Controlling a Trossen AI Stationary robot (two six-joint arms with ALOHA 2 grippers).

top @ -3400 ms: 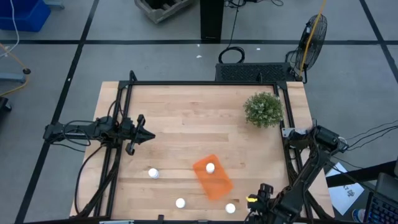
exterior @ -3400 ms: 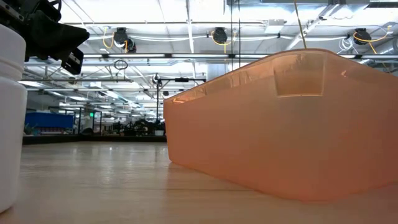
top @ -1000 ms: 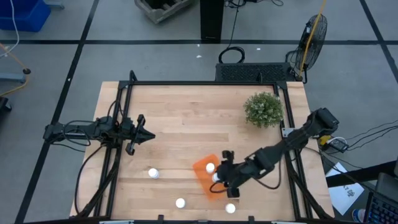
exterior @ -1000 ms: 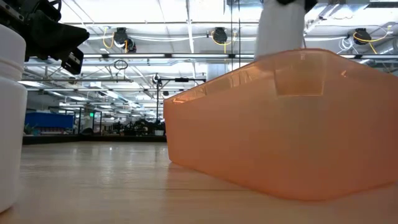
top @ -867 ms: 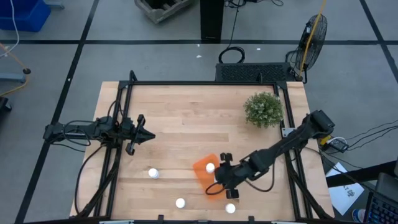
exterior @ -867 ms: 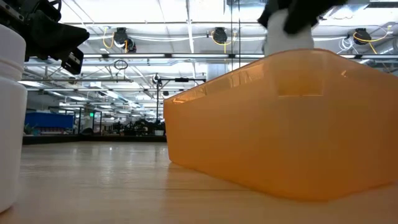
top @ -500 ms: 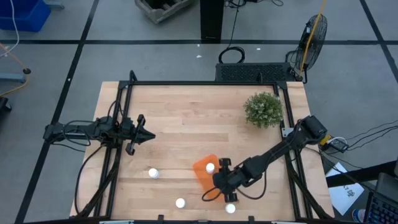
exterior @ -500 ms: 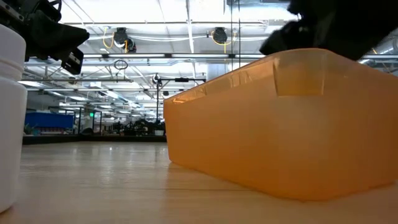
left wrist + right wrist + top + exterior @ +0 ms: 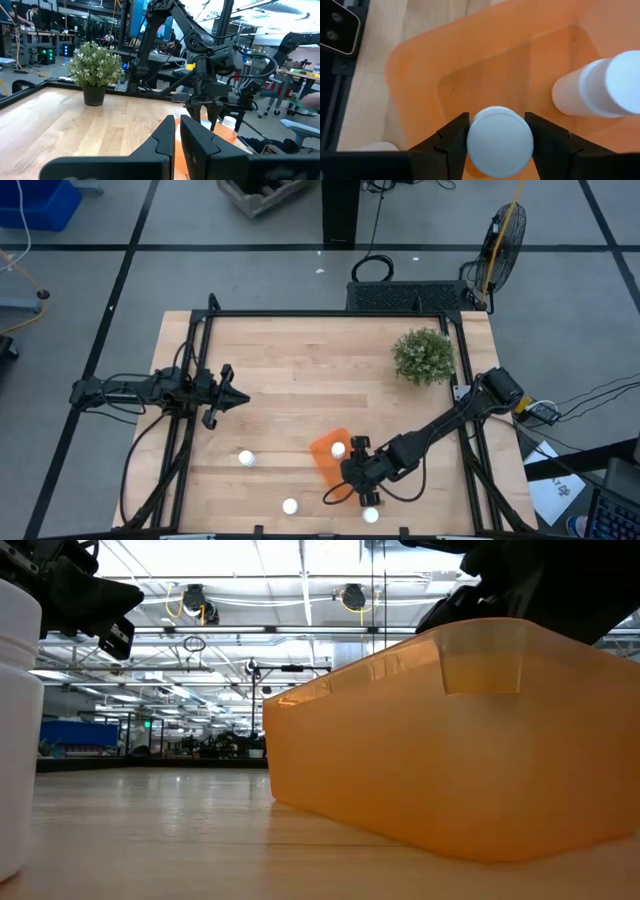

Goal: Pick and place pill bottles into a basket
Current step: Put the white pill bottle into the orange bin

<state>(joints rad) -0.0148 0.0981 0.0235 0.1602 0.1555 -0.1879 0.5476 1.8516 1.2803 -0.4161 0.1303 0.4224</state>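
Observation:
The orange basket (image 9: 322, 450) lies near the table's near edge, right of the middle. One white pill bottle (image 9: 338, 448) stands upright in it and also shows in the right wrist view (image 9: 600, 85). My right gripper (image 9: 352, 474) is down inside the basket (image 9: 420, 75), shut on another pill bottle (image 9: 500, 142). Three more bottles stand on the table (image 9: 246, 458), (image 9: 290, 506), (image 9: 370, 515). My left gripper (image 9: 238, 395) is shut and empty at the table's left side. My right gripper pinches the pill bottle by two opposite sides of its top end (image 9: 472, 135) between its two fingers (image 9: 452, 137). The fingers come from above, pointing down. The bottle stands upright inside the basket; whether its bottom rests on the basket's floor is hidden.
A green potted plant (image 9: 424, 356) stands at the far right of the table. A black frame (image 9: 330, 315) runs along the far, left and right edges. In the low view a bottle (image 9: 15, 720) stands close at the left, and the basket wall (image 9: 450, 760) fills the right.
My right gripper has gone left and a little toward the table's far side, carrying the pill bottle into the basket. The bottle has stayed upright and the gripper has closed on it.

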